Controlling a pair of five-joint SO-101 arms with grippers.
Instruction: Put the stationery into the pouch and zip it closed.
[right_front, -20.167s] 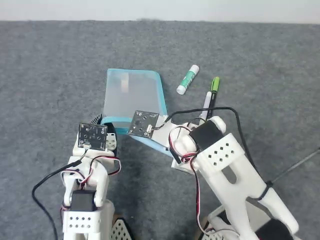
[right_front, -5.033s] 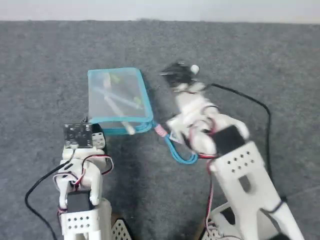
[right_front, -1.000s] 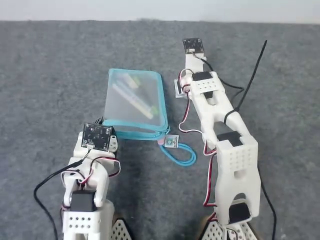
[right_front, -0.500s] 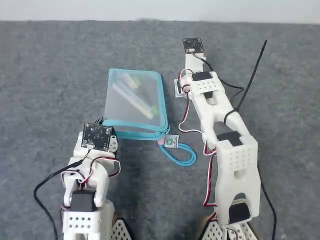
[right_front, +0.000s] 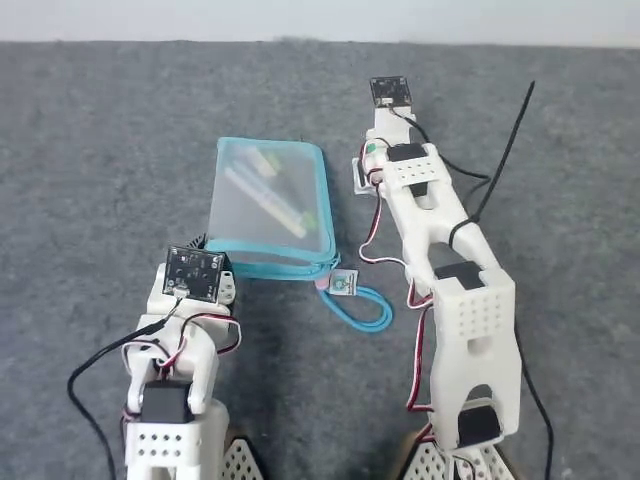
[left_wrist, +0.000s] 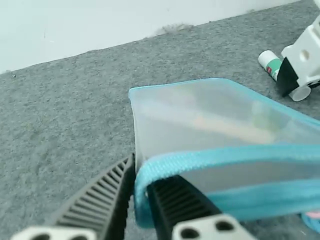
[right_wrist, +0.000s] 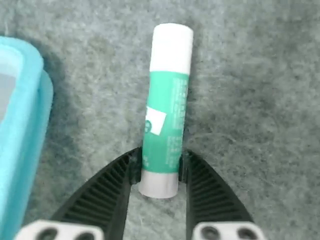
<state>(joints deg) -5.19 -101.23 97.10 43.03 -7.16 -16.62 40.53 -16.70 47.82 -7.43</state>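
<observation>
The translucent teal-edged pouch (right_front: 270, 205) lies flat on the grey carpet with pens and a marker (right_front: 268, 188) showing through it. My left gripper (left_wrist: 140, 172) is shut on the pouch's teal rim (left_wrist: 200, 160) at its near corner. Just right of the pouch's far side lies a green-and-white glue stick (right_wrist: 165, 110). My right gripper (right_wrist: 159, 170) is down over it, one finger pressed against each side of its lower end. In the high view the right arm (right_front: 415, 190) stretches far forward and covers most of the glue stick (right_front: 372, 150).
The pouch's zipper pull (right_front: 343, 283) and teal wrist loop (right_front: 365, 305) trail on the carpet between the two arms. The pouch's edge (right_wrist: 20, 125) lies close beside the glue stick. A black cable (right_front: 500, 170) runs off the right arm. A pale wall borders the carpet's far edge.
The right gripper's fingers are wider apart than before, now against the glue stick, and the wrist has moved well across and down. The left arm and the pouch have stayed put.
</observation>
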